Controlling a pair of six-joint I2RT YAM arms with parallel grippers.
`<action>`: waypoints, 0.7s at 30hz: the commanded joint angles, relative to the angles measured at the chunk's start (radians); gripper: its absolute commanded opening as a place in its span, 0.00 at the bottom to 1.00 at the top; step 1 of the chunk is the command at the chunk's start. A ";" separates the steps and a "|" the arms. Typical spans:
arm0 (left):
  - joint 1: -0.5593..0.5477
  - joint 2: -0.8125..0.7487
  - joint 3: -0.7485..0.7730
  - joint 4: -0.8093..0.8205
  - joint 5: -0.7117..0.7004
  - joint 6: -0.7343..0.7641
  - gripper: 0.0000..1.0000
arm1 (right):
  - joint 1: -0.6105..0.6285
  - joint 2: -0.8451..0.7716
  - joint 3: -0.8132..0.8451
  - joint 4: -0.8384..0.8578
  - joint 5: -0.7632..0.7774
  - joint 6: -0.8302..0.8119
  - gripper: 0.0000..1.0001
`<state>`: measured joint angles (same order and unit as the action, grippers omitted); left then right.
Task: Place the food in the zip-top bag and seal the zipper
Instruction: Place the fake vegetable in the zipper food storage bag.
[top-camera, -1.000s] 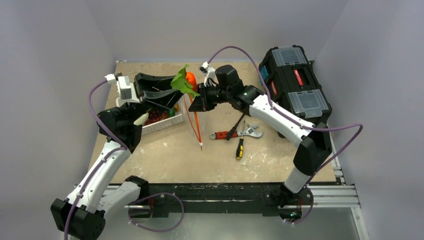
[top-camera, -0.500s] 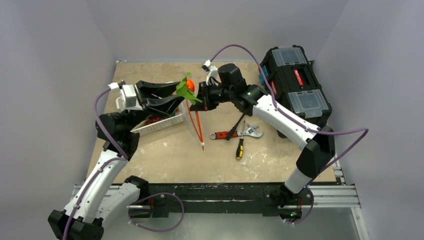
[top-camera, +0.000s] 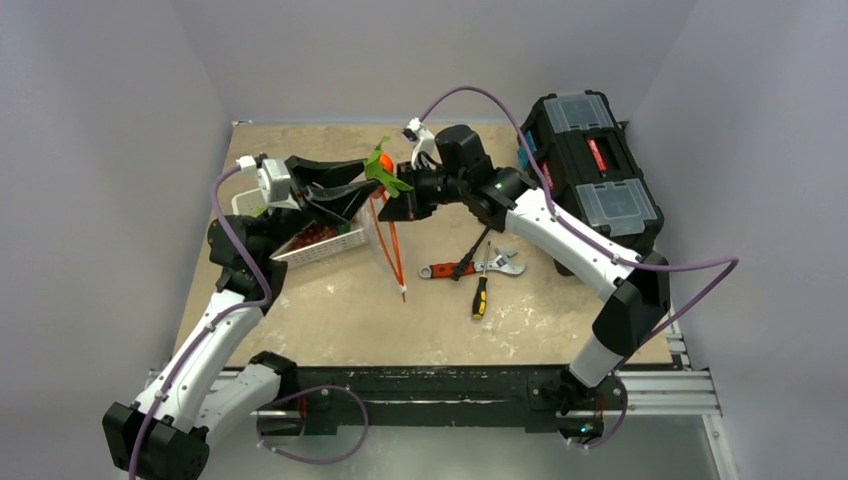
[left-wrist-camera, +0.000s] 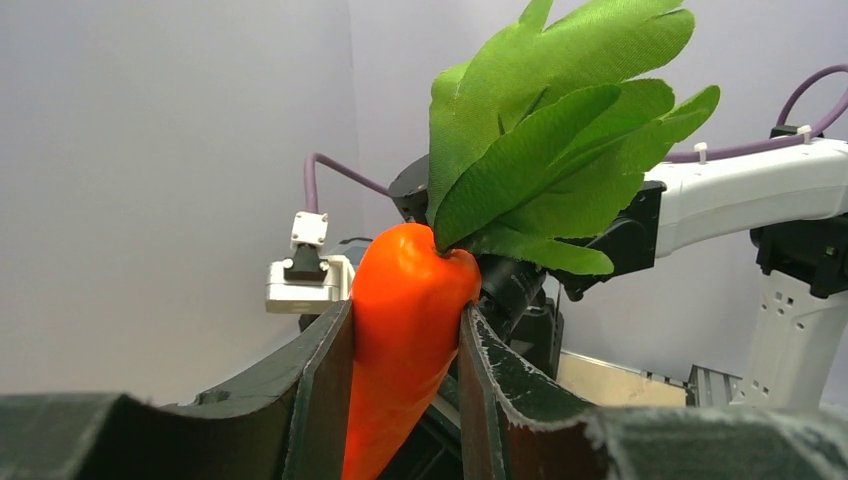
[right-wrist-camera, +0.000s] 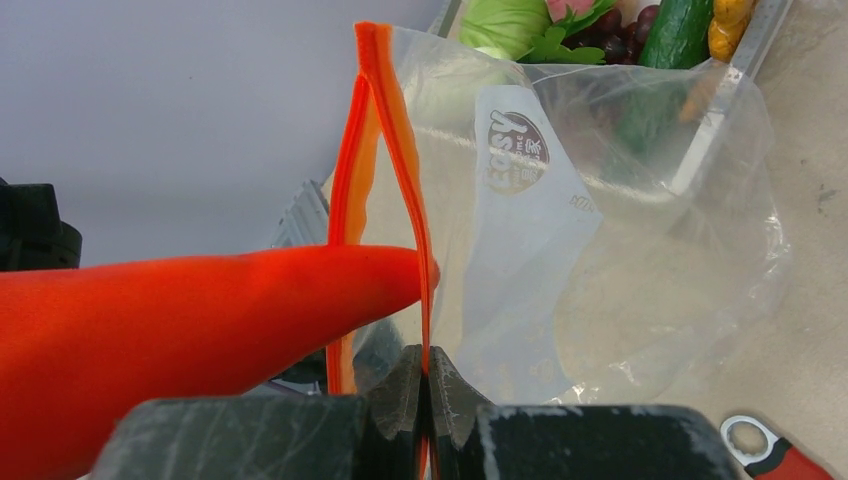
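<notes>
Left pincer (left-wrist-camera: 405, 312) gripped carrot (right-wrist-camera: 180, 330) w/ tip at zip-top bag (right-wrist-camera: 620, 260)'s narrow mouth; right pincer (right-wrist-camera: 425, 385) pinched zipper (right-wrist-camera: 400, 170). Carrot could snag, tugging bag loose.

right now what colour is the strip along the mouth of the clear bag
Red-orange. The strip shows best in the right wrist view.

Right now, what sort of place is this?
Probably a robot lab test cell: plain grey walls box in a scuffed table, with staged props, a white basket of toy food and a black toolbox.
</notes>
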<state>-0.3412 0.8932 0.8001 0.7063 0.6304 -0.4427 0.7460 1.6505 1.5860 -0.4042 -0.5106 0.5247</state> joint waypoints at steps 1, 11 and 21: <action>-0.004 -0.014 -0.011 -0.028 -0.035 0.101 0.00 | 0.011 -0.018 0.060 -0.010 0.007 0.000 0.00; -0.013 -0.019 -0.063 -0.040 -0.134 0.225 0.00 | 0.013 -0.023 0.146 -0.073 -0.033 0.033 0.00; -0.013 -0.027 -0.102 -0.049 -0.252 0.203 0.00 | 0.007 0.031 0.231 -0.174 -0.164 0.027 0.00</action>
<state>-0.3496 0.8825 0.6933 0.6323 0.4576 -0.2470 0.7525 1.6588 1.7271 -0.5102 -0.6083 0.5591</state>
